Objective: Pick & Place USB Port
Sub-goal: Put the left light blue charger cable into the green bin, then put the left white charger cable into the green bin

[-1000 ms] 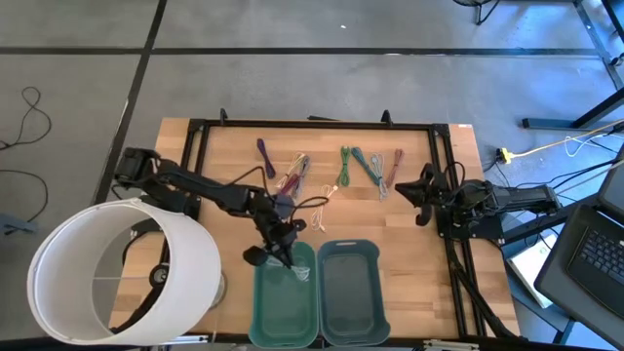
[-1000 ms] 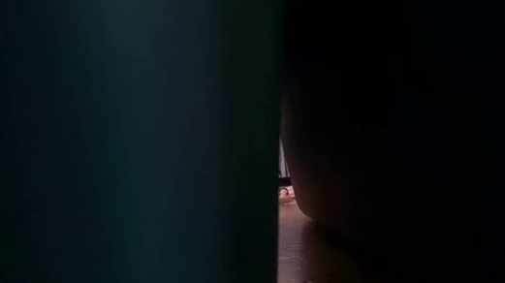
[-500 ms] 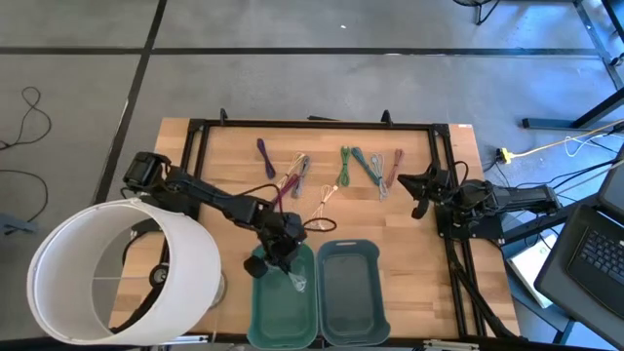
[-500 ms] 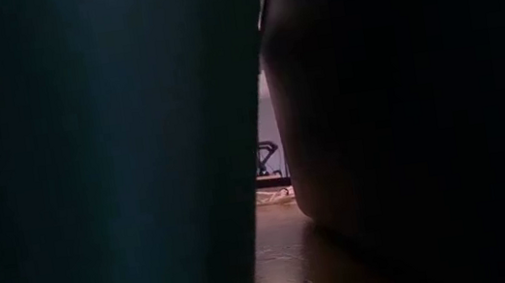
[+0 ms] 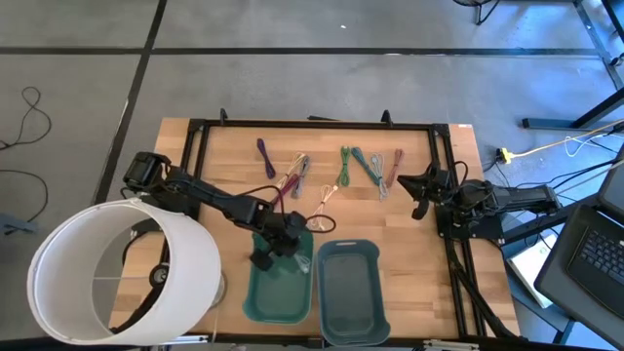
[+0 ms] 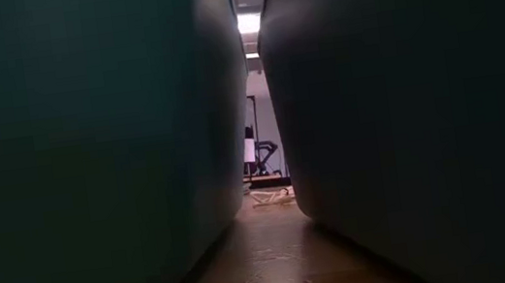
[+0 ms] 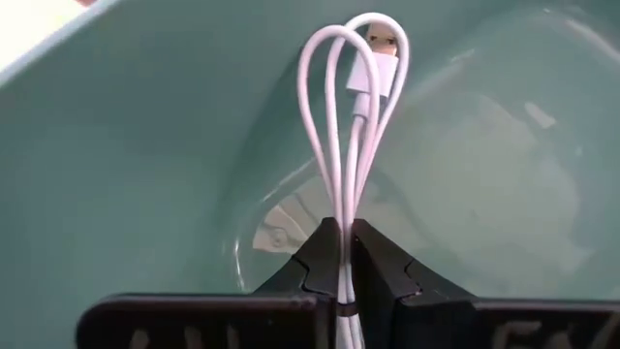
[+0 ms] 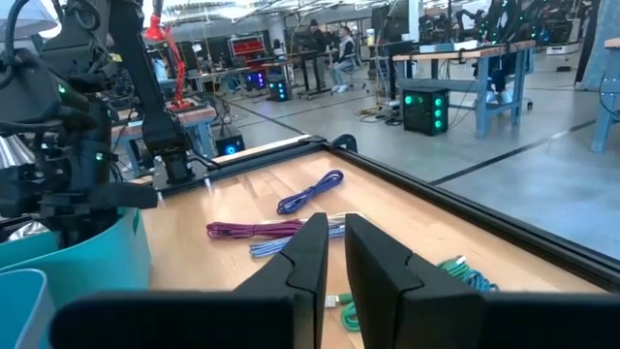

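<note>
Wooden table (image 5: 234, 156), cables strewn along the far edge, 2 teal bins at the near edge. Left gripper (image 5: 276, 244) low over the 12 o'clock end of the left bin (image 5: 278, 297), fingers clamped on a looped white cable (image 7: 354, 107) hanging inside the bin. Right gripper (image 8: 329, 254) parked at 3 o'clock, fingers nearly together, holding nothing. Risks: loop snagging on a finger at release, or catching the bin wall and dragging the bin.

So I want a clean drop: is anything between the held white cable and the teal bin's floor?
Nothing visible. The left gripper, shut on the looped white USB cable, is already inside the left teal plastic bin, with only bare bin floor around it.
</note>
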